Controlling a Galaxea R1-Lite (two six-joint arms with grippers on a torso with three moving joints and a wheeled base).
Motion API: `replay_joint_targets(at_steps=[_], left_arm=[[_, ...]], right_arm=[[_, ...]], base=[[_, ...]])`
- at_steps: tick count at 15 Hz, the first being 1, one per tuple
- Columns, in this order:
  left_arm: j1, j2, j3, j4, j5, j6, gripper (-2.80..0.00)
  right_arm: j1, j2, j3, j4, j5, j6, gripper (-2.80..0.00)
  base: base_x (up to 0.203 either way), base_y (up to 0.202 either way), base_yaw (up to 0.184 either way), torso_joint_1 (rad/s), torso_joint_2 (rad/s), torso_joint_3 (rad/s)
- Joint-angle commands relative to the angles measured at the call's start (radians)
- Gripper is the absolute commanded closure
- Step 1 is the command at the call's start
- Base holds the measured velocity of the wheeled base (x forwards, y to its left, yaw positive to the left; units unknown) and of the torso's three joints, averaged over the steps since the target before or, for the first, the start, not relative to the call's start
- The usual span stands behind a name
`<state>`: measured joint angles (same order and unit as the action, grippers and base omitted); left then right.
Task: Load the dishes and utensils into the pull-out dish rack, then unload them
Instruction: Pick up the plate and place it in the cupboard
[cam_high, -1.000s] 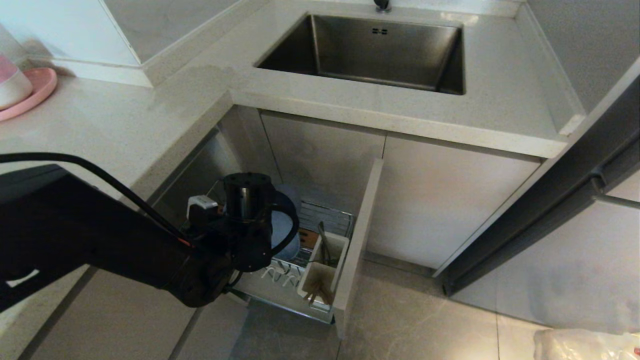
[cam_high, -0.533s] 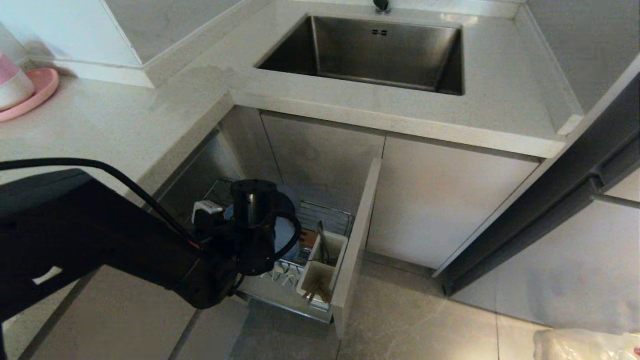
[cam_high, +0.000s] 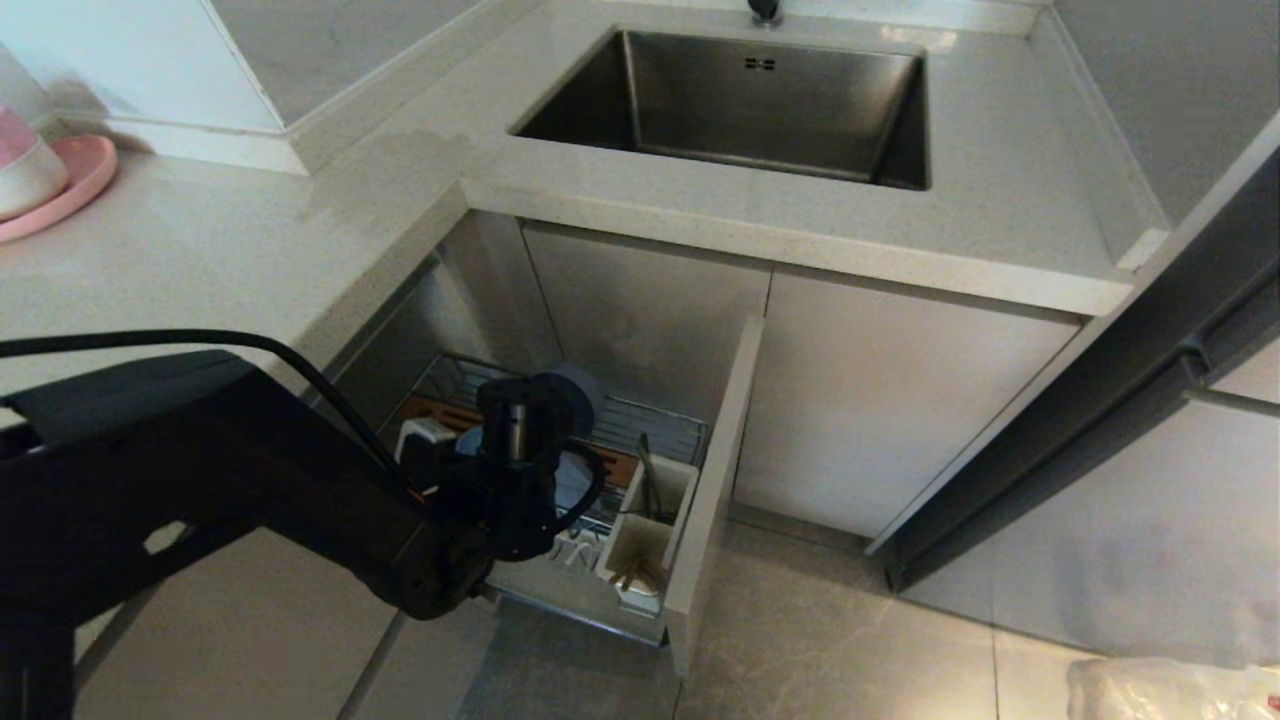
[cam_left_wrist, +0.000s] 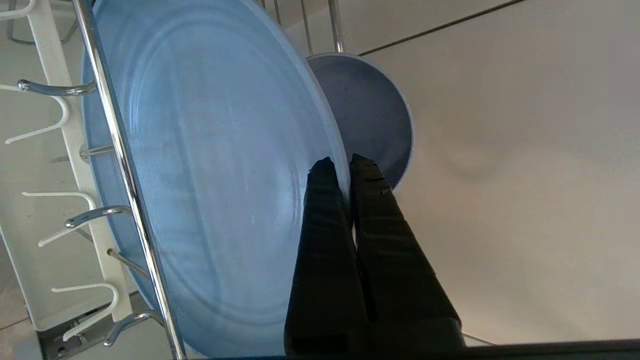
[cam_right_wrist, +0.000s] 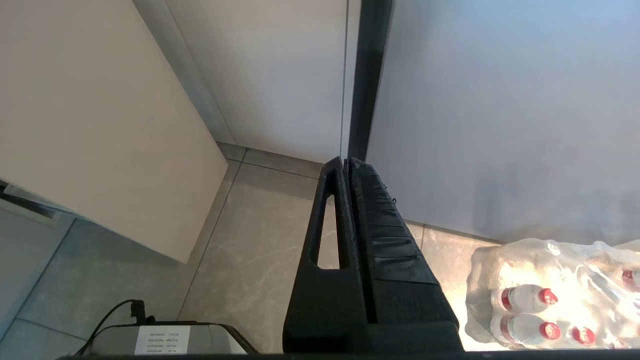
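Note:
My left gripper (cam_left_wrist: 339, 161) is shut on the rim of the pale-blue plate (cam_left_wrist: 210, 175), one finger on each face. The plate stands on edge among the chrome wires and white prongs (cam_left_wrist: 60, 115) of the pull-out dish rack (cam_high: 640, 425). Just behind it the small blue bowl (cam_left_wrist: 370, 110) also stands on edge. In the head view my left arm (cam_high: 300, 500) covers most of the plate (cam_high: 572, 482); the bowl (cam_high: 578, 385) shows above the wrist. The white utensil cup (cam_high: 650, 520) holds the silver utensil (cam_high: 648, 470) and the chopsticks (cam_high: 630, 580). My right gripper (cam_right_wrist: 346, 161) hangs shut over the floor, holding nothing.
The rack's beige front panel (cam_high: 715, 480) juts out over the floor. The steel sink (cam_high: 760, 100) is set in the counter above. A pink plate (cam_high: 70, 185) and pink-and-white bowl (cam_high: 25, 165) stand at the counter's far left. A pack of water bottles (cam_right_wrist: 550, 295) lies on the floor.
My left arm has sunk towards the rack with the plate in its grip, so the bowl and the rack's back wires now show above the wrist. The right arm has not moved.

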<state>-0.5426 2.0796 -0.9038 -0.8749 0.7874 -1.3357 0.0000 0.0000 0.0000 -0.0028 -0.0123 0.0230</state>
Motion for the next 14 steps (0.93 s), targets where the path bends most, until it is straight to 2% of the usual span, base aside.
replay_joint_targets(at_steps=[1,5,6,14], left_arm=[[0.001,0.007,0.0,-0.006,0.004,-0.008,0.0],[0.0,0.005,-0.001,-0.006,0.004,-0.007,0.0],[0.0,0.004,-0.001,-0.004,0.006,-0.005,-2.8],[-0.007,-0.032,-0.003,-0.003,0.012,0.01,-2.8]], right_arm=[[0.0,0.002,0.0,0.0,0.0,0.0,0.0],[0.0,0.001,0.0,0.0,0.0,0.0,0.0],[0.0,0.002,0.0,0.0,0.0,0.0,0.0],[0.0,0.0,0.0,0.0,0.0,0.0,0.0]], base=[[0.0,0.0,0.0,0.0,0.0,0.0],[0.0,0.0,0.0,0.0,0.0,0.0],[0.0,0.0,0.0,0.0,0.0,0.0],[0.0,0.0,0.0,0.0,0.0,0.0]])
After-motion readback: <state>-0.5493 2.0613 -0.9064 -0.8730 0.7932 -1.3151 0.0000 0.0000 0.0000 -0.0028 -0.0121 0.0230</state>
